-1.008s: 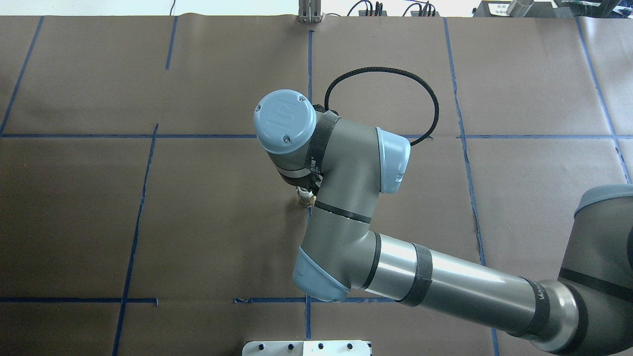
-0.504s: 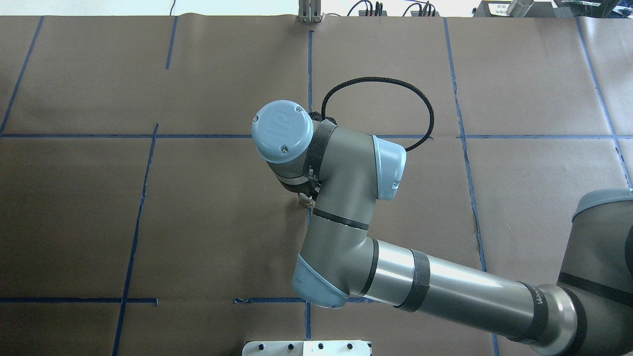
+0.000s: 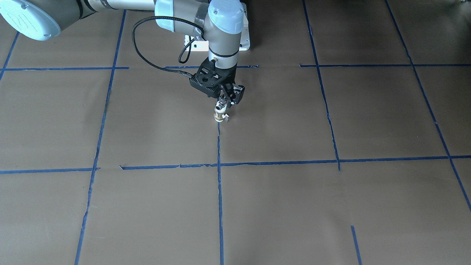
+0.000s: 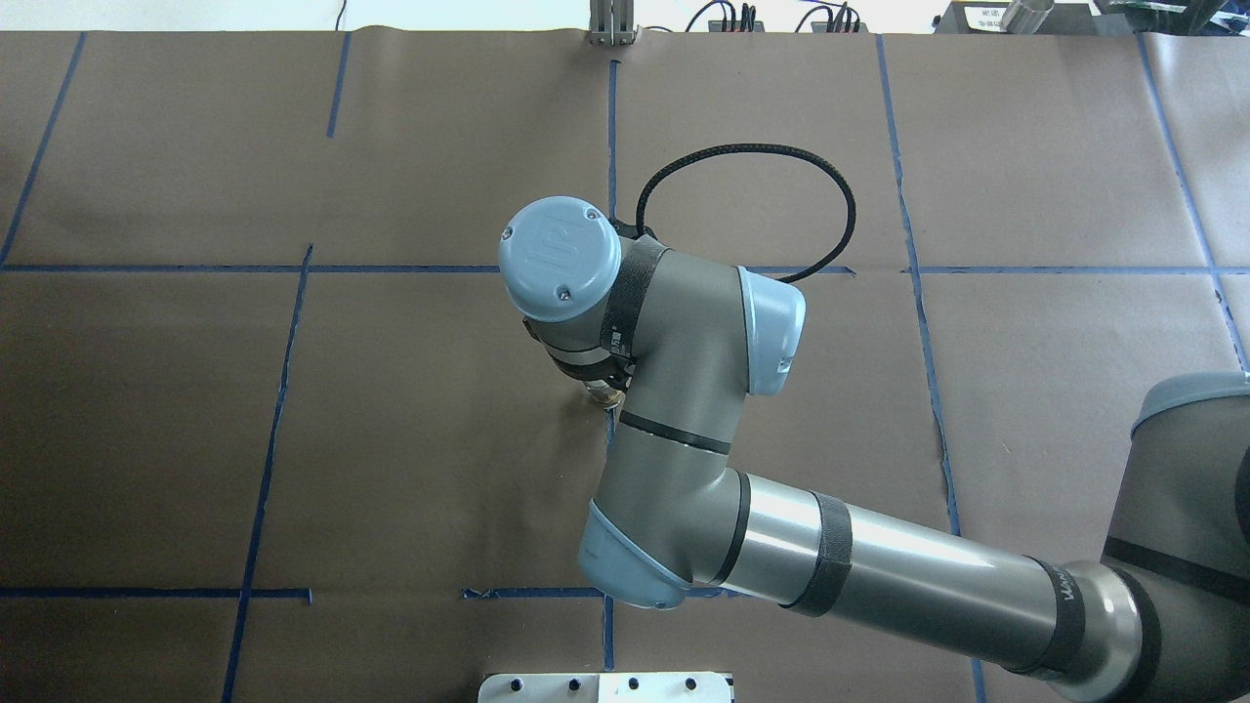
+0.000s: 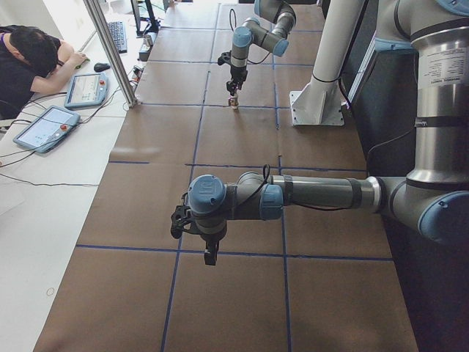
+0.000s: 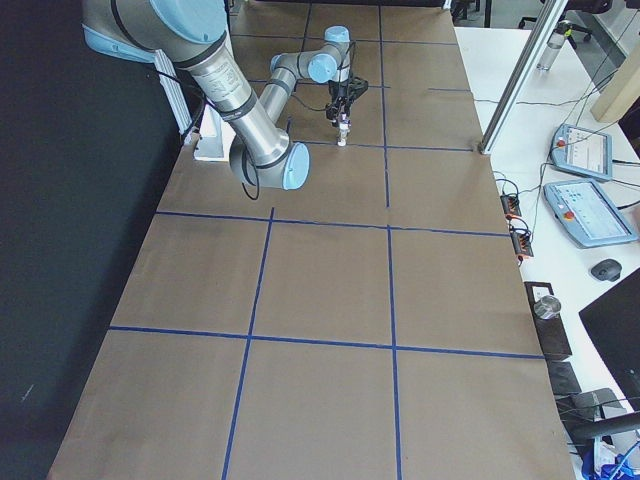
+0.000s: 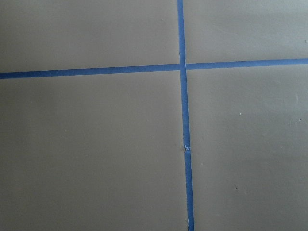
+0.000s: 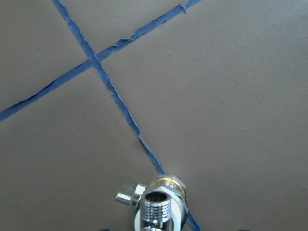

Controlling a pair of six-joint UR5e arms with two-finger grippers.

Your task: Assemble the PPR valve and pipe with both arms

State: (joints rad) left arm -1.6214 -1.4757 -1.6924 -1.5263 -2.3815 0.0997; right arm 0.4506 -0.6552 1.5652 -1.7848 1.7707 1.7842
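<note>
Brown paper [image 3: 294, 206] crossed by blue tape lines [image 3: 219, 191] covers the table, with a person and tablets at its far edge. Against the frame a second ago, the right arm's wrist has hardly moved. Its right gripper [image 3: 223, 104] points down, fingers letting go of the chrome and brass PPR valve [image 3: 220, 115], which stands on the paper. The wrist hides it from overhead. The left gripper [image 5: 210, 257] hangs over bare paper; I cannot tell its fingers' state.
</note>
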